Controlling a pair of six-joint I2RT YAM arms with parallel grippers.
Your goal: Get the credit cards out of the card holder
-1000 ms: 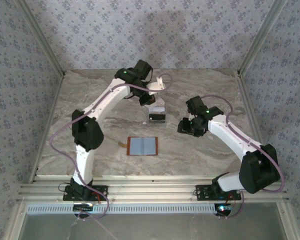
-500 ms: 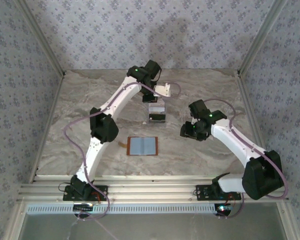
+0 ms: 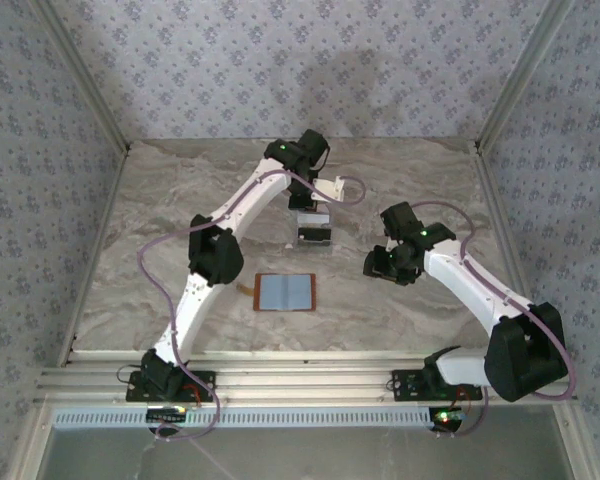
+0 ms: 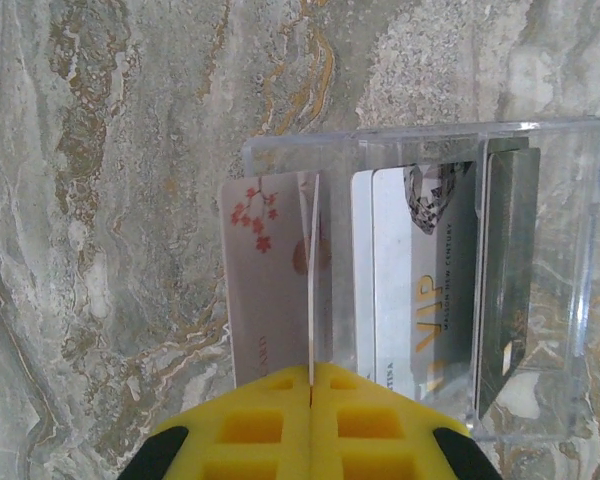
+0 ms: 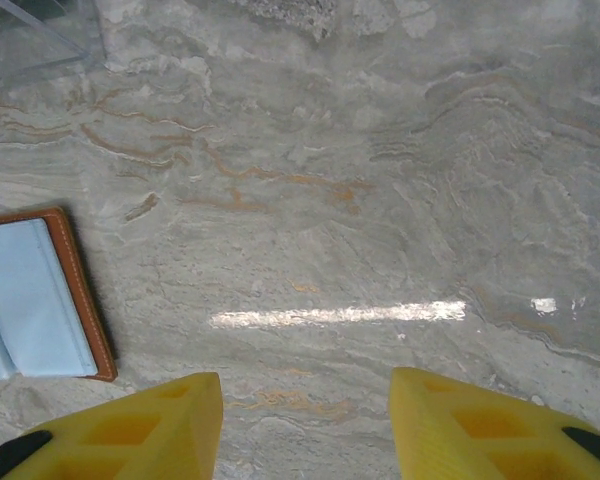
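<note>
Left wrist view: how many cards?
4: pink-tinted blossom card in the left claw; in the clear plastic tray, white VIP card, second white card peeking at its left, dark card rightmost. More may be hidden.

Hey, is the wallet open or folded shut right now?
Open. The wallet lies spread flat, its blue inner pockets facing up with the brown border around them.

Grey marbled table [image 3: 170, 210], floral wallpapered walls [image 3: 310, 70] on 3 sides.
</note>
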